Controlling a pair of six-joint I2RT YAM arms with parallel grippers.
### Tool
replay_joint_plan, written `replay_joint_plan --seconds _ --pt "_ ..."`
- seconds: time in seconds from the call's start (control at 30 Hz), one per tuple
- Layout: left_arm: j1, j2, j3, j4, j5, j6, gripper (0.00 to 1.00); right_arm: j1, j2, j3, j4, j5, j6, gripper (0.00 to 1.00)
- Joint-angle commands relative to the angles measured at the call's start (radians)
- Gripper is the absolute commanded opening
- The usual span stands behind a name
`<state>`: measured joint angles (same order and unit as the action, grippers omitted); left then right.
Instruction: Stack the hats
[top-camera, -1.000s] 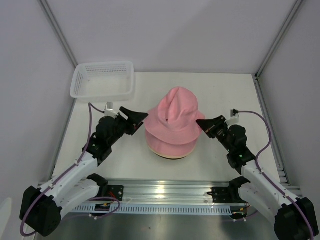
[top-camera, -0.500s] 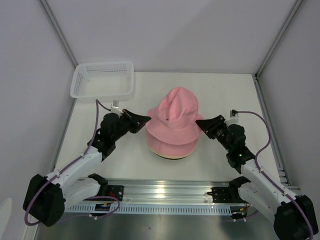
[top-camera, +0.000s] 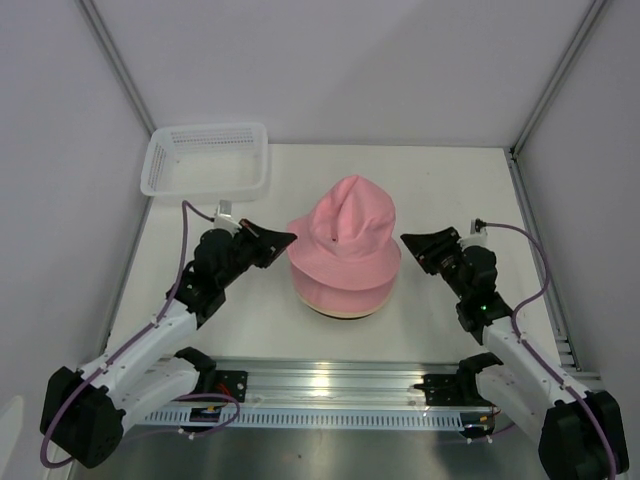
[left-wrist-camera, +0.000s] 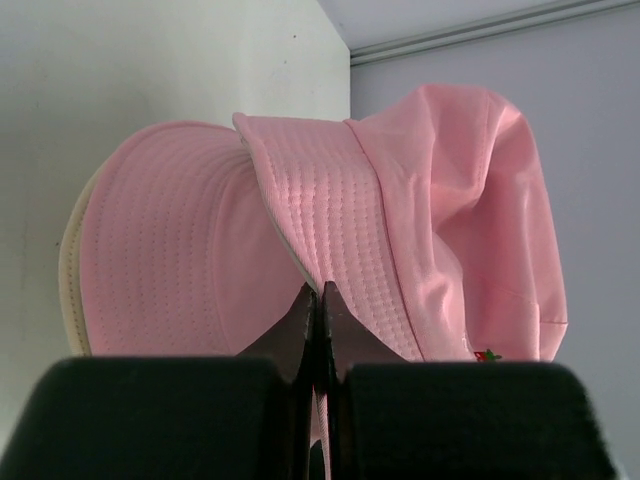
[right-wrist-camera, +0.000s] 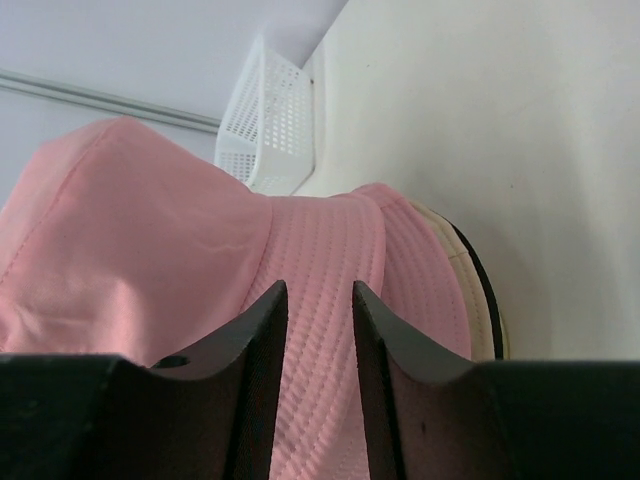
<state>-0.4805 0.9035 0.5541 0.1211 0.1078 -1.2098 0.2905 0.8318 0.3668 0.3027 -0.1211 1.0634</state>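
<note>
The hats sit in one pile mid-table. The top pink hat (top-camera: 346, 222) has a tall dented crown, and a second pink hat's brim (top-camera: 340, 291) shows under it. A beige hat's brim (top-camera: 345, 312) peeks out at the bottom, and a thin black hat edge (right-wrist-camera: 489, 300) shows beside the beige brim (right-wrist-camera: 462, 272). My left gripper (top-camera: 287, 238) is shut on the top pink hat's left brim (left-wrist-camera: 330, 210), cloth pinched between its fingers (left-wrist-camera: 320, 292). My right gripper (top-camera: 407, 241) stands open just off the right brim (right-wrist-camera: 320, 250), gripping nothing.
A white mesh basket (top-camera: 205, 160) stands at the table's back left corner and also shows behind the pile in the right wrist view (right-wrist-camera: 265, 120). Grey walls close in the table on three sides. A metal rail (top-camera: 330, 385) runs along the near edge.
My left gripper closed on the top pink hat's left brim. My right gripper opened, let go of the right brim and drew back a little to the right.
</note>
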Motion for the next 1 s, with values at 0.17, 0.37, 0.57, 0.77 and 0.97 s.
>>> replay_joint_plan --seconds 0.17,0.37,0.57,0.77,0.97 --pt "-0.032 0.017 0.012 -0.031 -0.029 0.029 0.01 -0.001 0.086 0.032 0.058 -0.06 0.023 0.41" --pt "-0.05 -0.035 -0.005 -0.054 -0.086 0.042 0.01 -0.002 -0.003 -0.028 -0.016 -0.045 0.075 0.47" --pt "-0.069 -0.031 -0.017 -0.054 -0.103 0.049 0.01 0.001 -0.034 -0.1 0.14 -0.038 0.197 0.49" --pt "-0.081 0.017 -0.025 -0.023 -0.103 0.038 0.01 0.027 0.059 -0.057 0.177 -0.071 0.21 0.5" --pt "-0.104 0.026 -0.036 -0.017 -0.143 0.049 0.01 0.029 0.075 -0.069 0.223 -0.065 0.236 0.28"
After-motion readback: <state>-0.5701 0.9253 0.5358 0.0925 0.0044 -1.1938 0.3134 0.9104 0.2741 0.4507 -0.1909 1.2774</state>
